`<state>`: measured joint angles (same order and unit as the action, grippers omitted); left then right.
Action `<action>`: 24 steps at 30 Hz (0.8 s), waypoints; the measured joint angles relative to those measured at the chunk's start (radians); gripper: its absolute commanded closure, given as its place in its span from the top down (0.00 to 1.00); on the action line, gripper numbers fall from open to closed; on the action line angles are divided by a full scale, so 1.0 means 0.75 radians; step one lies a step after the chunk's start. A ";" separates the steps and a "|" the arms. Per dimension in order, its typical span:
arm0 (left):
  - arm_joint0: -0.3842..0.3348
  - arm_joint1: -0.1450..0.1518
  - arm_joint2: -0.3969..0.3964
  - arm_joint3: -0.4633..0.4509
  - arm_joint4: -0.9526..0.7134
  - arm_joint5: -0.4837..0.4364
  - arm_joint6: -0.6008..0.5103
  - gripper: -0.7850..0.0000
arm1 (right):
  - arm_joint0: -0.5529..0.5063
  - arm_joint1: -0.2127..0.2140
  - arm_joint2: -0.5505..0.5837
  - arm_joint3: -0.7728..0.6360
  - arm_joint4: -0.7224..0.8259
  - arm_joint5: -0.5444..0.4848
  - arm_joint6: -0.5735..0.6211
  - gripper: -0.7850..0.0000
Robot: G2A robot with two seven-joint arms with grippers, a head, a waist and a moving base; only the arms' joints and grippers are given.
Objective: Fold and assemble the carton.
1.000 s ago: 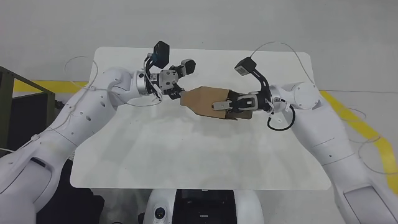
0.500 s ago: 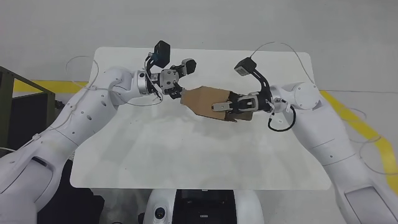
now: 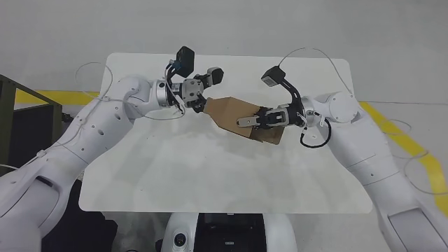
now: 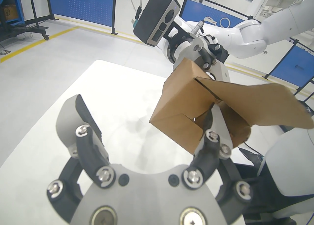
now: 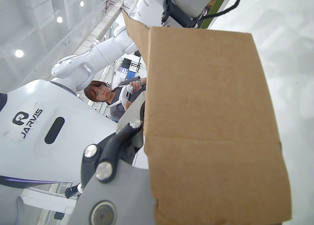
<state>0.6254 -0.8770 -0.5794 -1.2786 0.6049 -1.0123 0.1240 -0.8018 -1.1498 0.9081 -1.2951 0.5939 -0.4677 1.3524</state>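
brown carton (image 3: 231, 110) hangs over the table (image 3: 210, 175), between our two hands. our right gripper (image 3: 248, 120) lies level and pinches one carton wall, its far finger hidden behind the panel. our left gripper (image 4: 147, 107) faces it, spread wide, one finger (image 4: 217, 123) tucked into the carton's open end, the other touching nothing. a loose flap (image 4: 257, 103) juts past that finger. the table's edges lie well apart from both hands.

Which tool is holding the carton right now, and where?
Right tool grips the carton by its end wall; left tool is open, one finger inside the other end.
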 measured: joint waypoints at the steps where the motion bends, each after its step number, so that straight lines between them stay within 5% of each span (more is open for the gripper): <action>1: 0.000 0.001 0.001 -0.001 -0.001 0.000 -0.001 1.00 | 0.000 0.000 -0.001 0.000 0.000 0.000 0.000 0.00; 24: -0.015 -0.013 0.021 0.019 0.007 0.000 -0.001 1.00 | 0.003 0.009 -0.012 0.012 0.022 -0.013 -0.013 0.00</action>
<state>0.6139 -0.8867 -0.5639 -1.2645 0.6098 -1.0123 0.1232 -0.7998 -1.1426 0.8993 -1.2861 0.6107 -0.4773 1.3427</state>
